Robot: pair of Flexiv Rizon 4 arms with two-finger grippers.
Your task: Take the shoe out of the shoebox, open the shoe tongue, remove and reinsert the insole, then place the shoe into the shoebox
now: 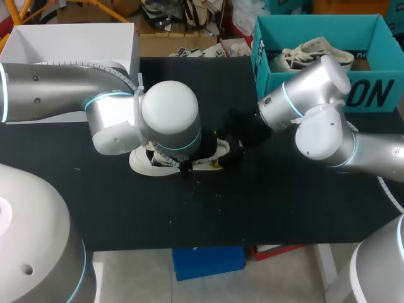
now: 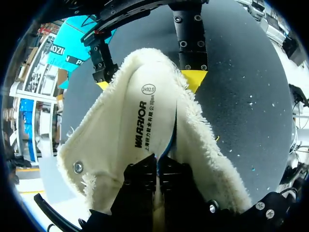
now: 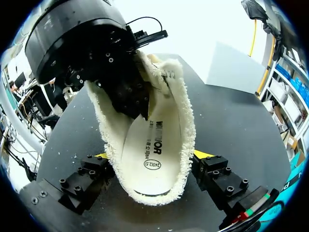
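Across the frame's middle, the black table (image 1: 252, 208) carries the teal shoebox (image 1: 315, 28) at upper right and the white shoe (image 1: 142, 163) at centre, mostly hidden under the left arm (image 1: 57, 88). Only the wrist views show the grips. The right gripper (image 3: 152, 155) clamps the heel's fleecy sides, and the left gripper (image 2: 157, 174) is pinched onto the edge of the insole (image 2: 145, 121).
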